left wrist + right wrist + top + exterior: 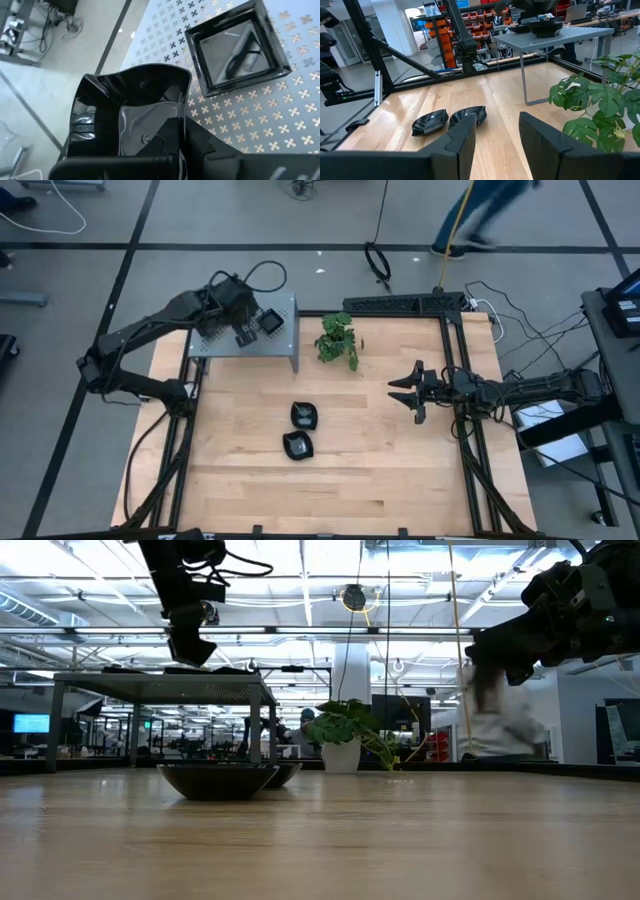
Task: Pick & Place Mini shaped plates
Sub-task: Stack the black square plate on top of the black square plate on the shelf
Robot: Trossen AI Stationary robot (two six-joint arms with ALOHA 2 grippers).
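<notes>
Above the grey perforated shelf [262,340], left gripper [243,333] clamped on the rim of a wavy-edged plate [131,118], just beside a square plate [235,47] resting there. Best lowered level until seated, then released, clear of that neighbour. Over by the table's right edge, right gripper [410,390] waiting with fingers apart; two more plates [300,431] down on the wood.

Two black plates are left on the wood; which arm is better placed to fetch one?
Right. The right gripper hovers open and empty, facing the two plates on the table. The left gripper is busy over the grey shelf, holding a wavy-edged plate.
</notes>
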